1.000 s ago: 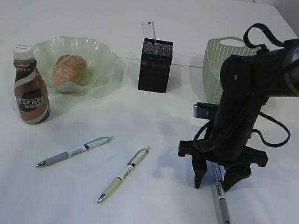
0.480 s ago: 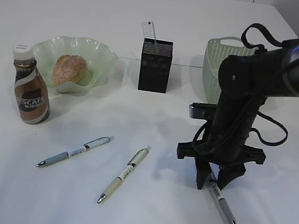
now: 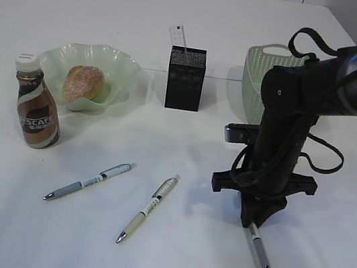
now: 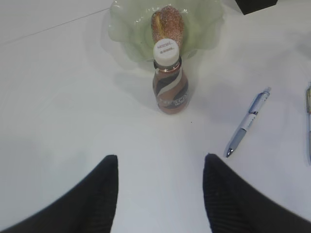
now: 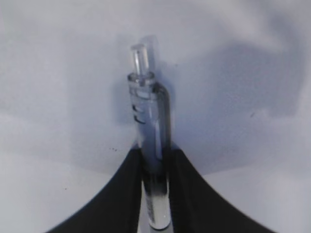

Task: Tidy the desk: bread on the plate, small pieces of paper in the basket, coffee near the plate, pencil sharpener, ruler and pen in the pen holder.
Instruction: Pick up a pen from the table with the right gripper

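My right gripper [image 3: 253,221] points down at the table, shut on a clear pen [image 3: 260,250] whose tip pokes out toward the front edge. In the right wrist view the jaws [image 5: 155,153] clamp the pen's barrel [image 5: 148,121]. Two more pens [image 3: 89,181] [image 3: 148,208] lie in the middle. The bread [image 3: 82,83] is on the green plate [image 3: 121,67], with the coffee bottle [image 3: 36,111] beside it. A ruler [image 3: 178,37] stands in the black pen holder [image 3: 185,79]. My left gripper [image 4: 160,165] hovers open and empty, short of the coffee [image 4: 170,87]. Pencil sharpener and paper are out of view.
A pale green basket [image 3: 260,69] stands behind my right arm, right of the pen holder. In the left wrist view a blue pen [image 4: 248,121] lies to the right of the bottle, and the plate [image 4: 126,29] with bread [image 4: 165,22] is just beyond it.
My right gripper's jaws have closed from wide open onto the pen, and the pen has swung a little on the table. The left gripper has not moved.
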{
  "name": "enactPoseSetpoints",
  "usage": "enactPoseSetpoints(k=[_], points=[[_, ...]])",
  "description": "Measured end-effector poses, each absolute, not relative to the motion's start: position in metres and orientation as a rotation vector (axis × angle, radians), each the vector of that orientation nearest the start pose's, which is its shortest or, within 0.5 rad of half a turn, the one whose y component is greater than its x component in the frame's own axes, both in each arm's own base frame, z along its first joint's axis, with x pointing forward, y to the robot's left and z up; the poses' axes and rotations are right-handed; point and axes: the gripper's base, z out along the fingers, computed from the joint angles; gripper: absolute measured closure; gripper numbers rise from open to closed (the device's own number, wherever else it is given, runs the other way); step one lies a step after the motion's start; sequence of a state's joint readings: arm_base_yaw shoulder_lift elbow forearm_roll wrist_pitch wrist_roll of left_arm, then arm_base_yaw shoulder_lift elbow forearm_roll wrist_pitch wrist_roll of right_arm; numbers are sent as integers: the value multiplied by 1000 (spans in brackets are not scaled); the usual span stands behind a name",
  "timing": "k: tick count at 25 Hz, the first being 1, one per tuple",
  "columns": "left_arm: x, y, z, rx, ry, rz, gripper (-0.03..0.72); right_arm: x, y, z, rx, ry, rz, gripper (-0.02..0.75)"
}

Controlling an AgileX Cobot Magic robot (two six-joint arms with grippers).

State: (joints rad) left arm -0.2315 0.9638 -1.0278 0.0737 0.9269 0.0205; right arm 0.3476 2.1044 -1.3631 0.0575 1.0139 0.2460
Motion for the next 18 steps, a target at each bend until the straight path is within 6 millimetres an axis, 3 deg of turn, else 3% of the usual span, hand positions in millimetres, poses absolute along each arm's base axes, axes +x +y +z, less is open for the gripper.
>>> enactPoseSetpoints(k=[18], points=[[178, -36, 374, 316, 2301, -14, 295, 352, 133, 126, -191, 3336, -10, 602]])
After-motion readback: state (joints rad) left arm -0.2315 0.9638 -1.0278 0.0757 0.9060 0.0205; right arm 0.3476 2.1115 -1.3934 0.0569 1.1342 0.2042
